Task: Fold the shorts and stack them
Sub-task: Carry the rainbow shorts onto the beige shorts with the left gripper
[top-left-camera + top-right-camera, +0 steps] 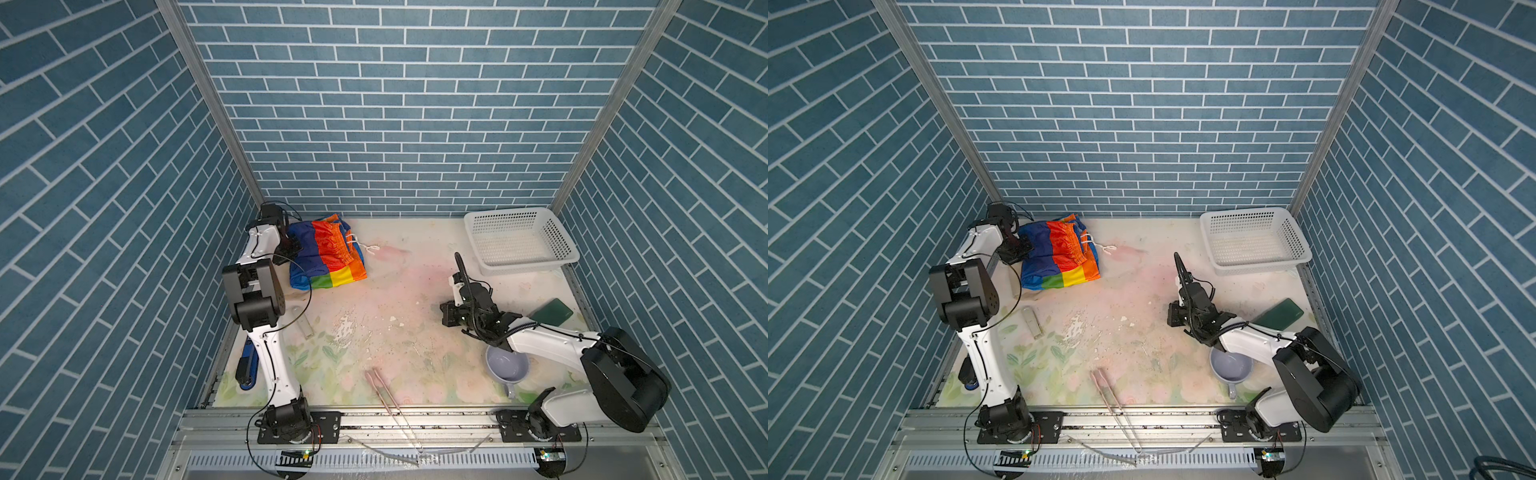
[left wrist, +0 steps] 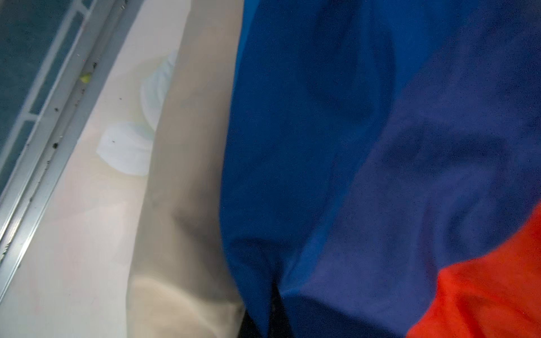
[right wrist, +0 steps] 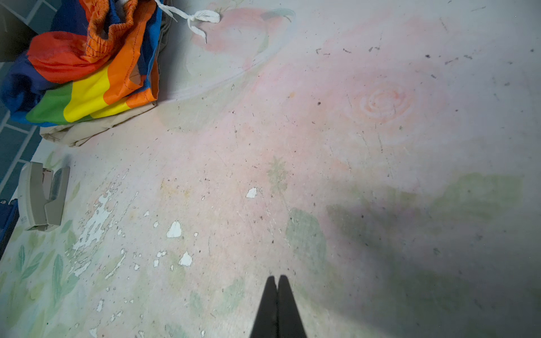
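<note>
Toward the back left corner of the table (image 1: 415,299), in both top views, I see the rainbow shorts (image 1: 328,253) lying folded, their white drawstring trailing to the right. They sit on top of the beige shorts (image 3: 96,128), whose edge shows from under them in the right wrist view and runs beside the blue stripe in the left wrist view.

My left gripper (image 1: 289,246) rests at the left edge of the rainbow shorts with its jaws closed. Blue cloth bunches up around the tips, but I cannot tell whether any of it is pinched.

My right gripper (image 3: 276,281) hangs over bare table right of centre, well apart from the shorts, with its jaws pressed together and nothing between them.

At the back right stands a white basket (image 1: 519,241). A stapler (image 3: 41,196) lies near the left edge, just in front of the shorts. A mug (image 1: 507,365) sits under my right arm.
</note>
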{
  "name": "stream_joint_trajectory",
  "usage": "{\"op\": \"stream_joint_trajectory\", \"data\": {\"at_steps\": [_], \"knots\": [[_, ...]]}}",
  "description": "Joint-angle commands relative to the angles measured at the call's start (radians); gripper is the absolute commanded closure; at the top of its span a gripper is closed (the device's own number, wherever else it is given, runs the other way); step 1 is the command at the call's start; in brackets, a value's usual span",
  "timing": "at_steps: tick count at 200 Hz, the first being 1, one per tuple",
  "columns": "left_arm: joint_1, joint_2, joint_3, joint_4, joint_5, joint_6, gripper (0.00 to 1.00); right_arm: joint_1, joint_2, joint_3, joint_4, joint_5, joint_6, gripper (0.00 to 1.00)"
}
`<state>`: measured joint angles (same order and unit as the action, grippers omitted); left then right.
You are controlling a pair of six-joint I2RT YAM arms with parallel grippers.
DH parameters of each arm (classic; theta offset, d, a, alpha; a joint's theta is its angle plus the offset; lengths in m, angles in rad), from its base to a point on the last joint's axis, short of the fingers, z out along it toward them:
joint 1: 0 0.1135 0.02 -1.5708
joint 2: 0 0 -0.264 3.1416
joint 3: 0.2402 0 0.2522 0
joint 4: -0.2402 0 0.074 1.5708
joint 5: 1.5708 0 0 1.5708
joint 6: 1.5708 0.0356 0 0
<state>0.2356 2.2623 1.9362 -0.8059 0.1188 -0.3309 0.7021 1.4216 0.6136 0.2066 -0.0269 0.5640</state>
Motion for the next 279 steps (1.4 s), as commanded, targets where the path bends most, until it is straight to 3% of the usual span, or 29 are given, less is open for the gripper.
{"op": "stream_joint_trajectory", "data": {"at_steps": [1,40,76,133,143,166,203,279], "knots": [[0.011,0.025,0.067,-0.031,-0.003,0.04,0.99,-0.005,0.022,-0.007,0.001,0.002,0.039,1.0],[0.013,0.044,0.079,-0.059,-0.036,0.062,0.74,-0.004,0.066,0.017,0.024,-0.017,0.05,1.0],[0.012,-0.02,0.072,-0.146,-0.234,0.0,0.71,-0.004,0.097,0.029,0.053,-0.051,0.071,1.0],[0.005,-0.28,-0.039,-0.116,-0.247,-0.101,0.58,-0.004,0.048,0.06,0.01,-0.019,0.036,1.0],[-0.002,-0.315,-0.081,-0.077,-0.215,-0.102,0.63,-0.004,0.03,0.059,0.001,-0.005,0.026,1.0],[-0.025,-0.311,-0.105,-0.043,-0.193,-0.095,1.0,-0.004,-0.005,0.056,-0.029,0.026,0.004,1.0],[-0.037,-0.228,-0.118,0.022,-0.122,-0.118,1.0,-0.005,-0.056,0.039,-0.077,0.089,-0.046,1.0],[-0.044,-0.06,-0.152,0.027,-0.16,-0.142,1.0,-0.021,-0.012,0.034,-0.075,0.117,-0.061,1.0]]}}
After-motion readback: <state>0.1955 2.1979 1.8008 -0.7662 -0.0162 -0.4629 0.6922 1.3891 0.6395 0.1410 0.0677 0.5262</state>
